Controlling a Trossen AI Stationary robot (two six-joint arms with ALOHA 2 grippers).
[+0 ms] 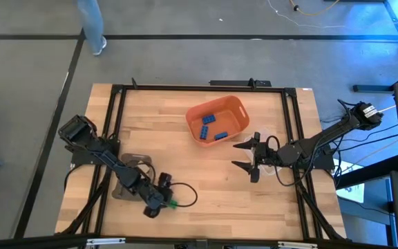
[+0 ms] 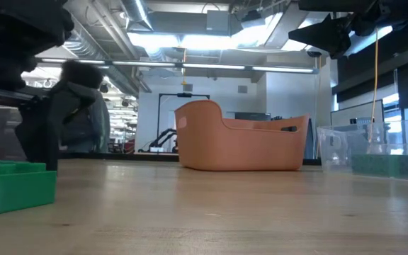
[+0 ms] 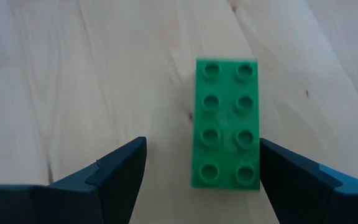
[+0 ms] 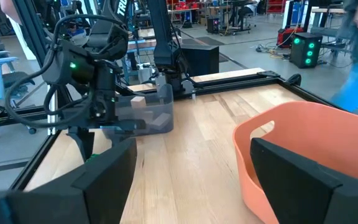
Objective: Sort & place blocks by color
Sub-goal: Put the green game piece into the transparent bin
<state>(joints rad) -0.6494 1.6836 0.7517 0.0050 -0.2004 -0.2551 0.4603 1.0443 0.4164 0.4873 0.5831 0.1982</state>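
Note:
A green studded block (image 3: 225, 124) lies flat on the table, studs up, near the table's near edge (image 1: 173, 203) (image 2: 13, 185). My left gripper (image 3: 197, 171) (image 1: 159, 200) is open and low over it, one finger on each long side of the block. The orange bin (image 1: 216, 119) (image 2: 239, 145) (image 4: 303, 155) stands toward the far middle and holds three blue blocks (image 1: 213, 126). My right gripper (image 1: 247, 155) (image 4: 191, 180) is open and holds nothing; it hovers right of the bin, above the table. My left gripper comes from above, pointing down, with its fingers across the green block's short width. One finger (image 3: 291, 180) stands right at the block's long side (image 3: 255, 162); whether it touches, I cannot tell. The other finger (image 3: 117, 171) is clear of it.
A grey-brown translucent tray (image 1: 133, 166) (image 4: 145, 115) sits under my left arm, with pale pieces inside. A black frame (image 1: 199, 88) runs around the table. Bare wood lies between the bin and the near edge. A person (image 1: 92, 24) stands beyond the far left corner.

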